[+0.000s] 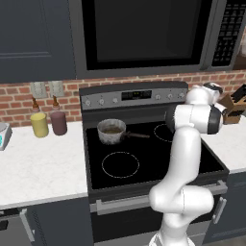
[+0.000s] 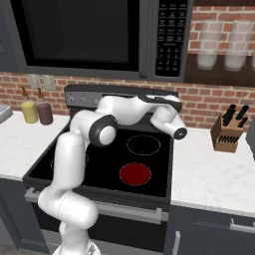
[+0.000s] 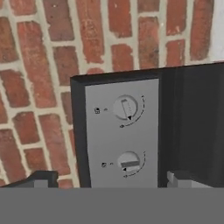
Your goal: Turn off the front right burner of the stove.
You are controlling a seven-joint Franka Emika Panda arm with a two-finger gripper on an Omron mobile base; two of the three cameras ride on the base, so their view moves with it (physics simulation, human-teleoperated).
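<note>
The stove (image 1: 144, 161) is a black glass-top range with a grey back panel (image 1: 129, 98). Its front right burner (image 2: 135, 174) glows solid red in the right base view; in the left base view my arm covers it. My arm reaches over the glass to the right end of the back panel. In the hand view two round knobs face me on the grey panel (image 3: 105, 135), one (image 3: 125, 107) above the other (image 3: 129, 162). My gripper (image 3: 109, 181) is open, its fingertips (image 3: 41, 178) spread wide just short of the nearer knob, holding nothing.
A small saucepan (image 1: 111, 130) sits on the back left burner, handle pointing right. Yellow (image 1: 39, 124) and maroon (image 1: 58, 121) bottles stand on the left counter. A knife block (image 2: 228, 132) is on the right counter. The microwave (image 1: 144, 33) hangs above the stove.
</note>
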